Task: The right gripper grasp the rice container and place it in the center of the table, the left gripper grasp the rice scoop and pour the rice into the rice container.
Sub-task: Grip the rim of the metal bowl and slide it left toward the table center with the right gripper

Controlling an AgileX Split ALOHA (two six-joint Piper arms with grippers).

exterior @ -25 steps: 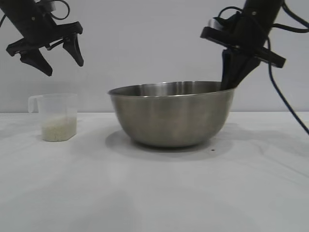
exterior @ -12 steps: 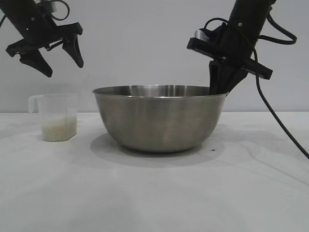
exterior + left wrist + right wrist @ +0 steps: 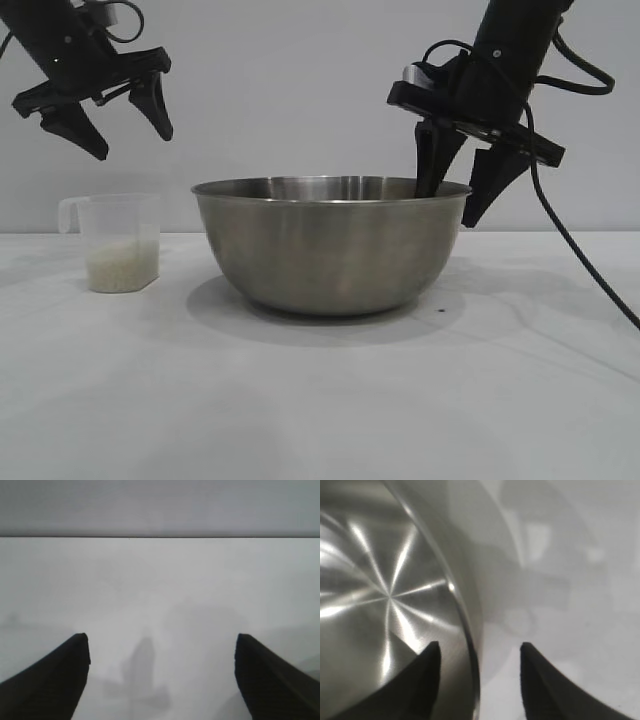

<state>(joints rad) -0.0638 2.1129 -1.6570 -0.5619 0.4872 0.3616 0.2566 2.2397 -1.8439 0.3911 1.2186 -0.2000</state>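
On the white desk (image 3: 320, 400) the large brushed-steel bowl (image 3: 330, 245) sat central; the black right hand (image 3: 464, 195) straddled its right rim, spread, gripping nothing; the black left hand (image 3: 125, 130) hung spread above the clear plastic cup (image 3: 118, 240) of white rice (image 3: 122, 267) at left

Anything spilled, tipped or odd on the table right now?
Nothing stands out. The rice container sits upright on the table, with the right tool open astride its rim. The rice scoop stands upright, its rice inside, under the open left tool.
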